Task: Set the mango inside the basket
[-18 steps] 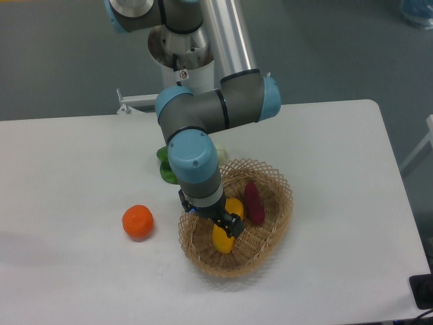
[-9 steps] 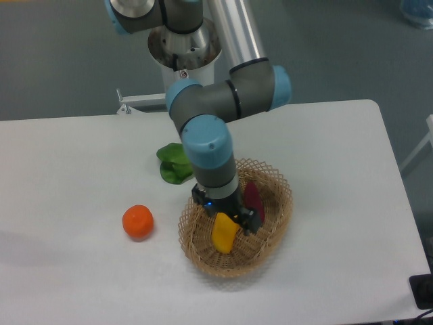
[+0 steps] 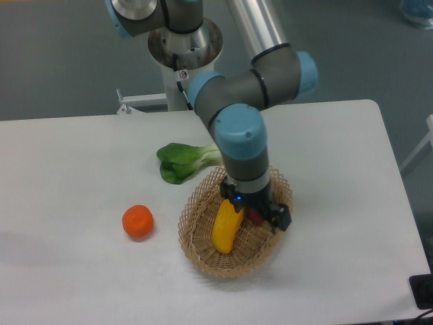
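Observation:
The yellow mango point(image 3: 225, 229) lies lengthwise inside the tan wicker basket point(image 3: 203, 254), on its left half. My gripper point(image 3: 260, 211) hangs over the basket's right half, just to the right of the mango and apart from it. Its black fingers point(image 3: 280, 219) are spread open and hold nothing. The arm's wrist covers the back of the basket.
A dark purple-red oblong point(image 3: 254, 217) shows partly beneath the gripper in the basket. An orange round fruit point(image 3: 137, 222) sits on the white table left of the basket. A green leafy vegetable point(image 3: 181, 161) lies behind the basket. The arm's base point(image 3: 183, 40) stands at the table's far edge.
The gripper has let go of the mango and moved to the right across the basket. The mango now rests in the basket, and the leafy vegetable is uncovered.

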Available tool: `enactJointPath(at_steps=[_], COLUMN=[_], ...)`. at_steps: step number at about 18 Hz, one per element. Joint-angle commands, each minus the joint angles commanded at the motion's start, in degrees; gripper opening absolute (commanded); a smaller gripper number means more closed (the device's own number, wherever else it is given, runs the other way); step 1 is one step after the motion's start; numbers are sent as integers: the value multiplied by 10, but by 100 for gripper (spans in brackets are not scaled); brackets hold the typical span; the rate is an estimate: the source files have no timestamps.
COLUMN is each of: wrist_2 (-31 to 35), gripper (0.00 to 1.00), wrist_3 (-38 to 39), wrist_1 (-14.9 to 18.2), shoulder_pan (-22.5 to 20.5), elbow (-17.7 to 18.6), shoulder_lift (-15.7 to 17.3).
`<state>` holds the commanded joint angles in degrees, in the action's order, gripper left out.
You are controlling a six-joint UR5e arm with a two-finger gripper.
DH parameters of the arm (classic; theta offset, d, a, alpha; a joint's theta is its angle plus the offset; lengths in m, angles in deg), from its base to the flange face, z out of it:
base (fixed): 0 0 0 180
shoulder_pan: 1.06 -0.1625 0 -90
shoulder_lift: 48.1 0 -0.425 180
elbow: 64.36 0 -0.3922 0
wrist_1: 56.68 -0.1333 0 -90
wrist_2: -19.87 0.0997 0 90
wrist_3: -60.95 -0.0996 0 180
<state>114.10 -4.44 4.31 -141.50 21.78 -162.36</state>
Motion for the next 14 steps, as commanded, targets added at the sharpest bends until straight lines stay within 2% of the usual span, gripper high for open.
enactJointPath(at_steps=[5,9,14], wrist_2=[-18,-19,-21], gripper=[100,100,100], wrist_3=[-28,-54,-74], wrist_1=[10,38,39], shoulder_pan=[-31,-46,-60], elbow=[-24,-49,-62], shoulder_lift=[-7,-19,-29])
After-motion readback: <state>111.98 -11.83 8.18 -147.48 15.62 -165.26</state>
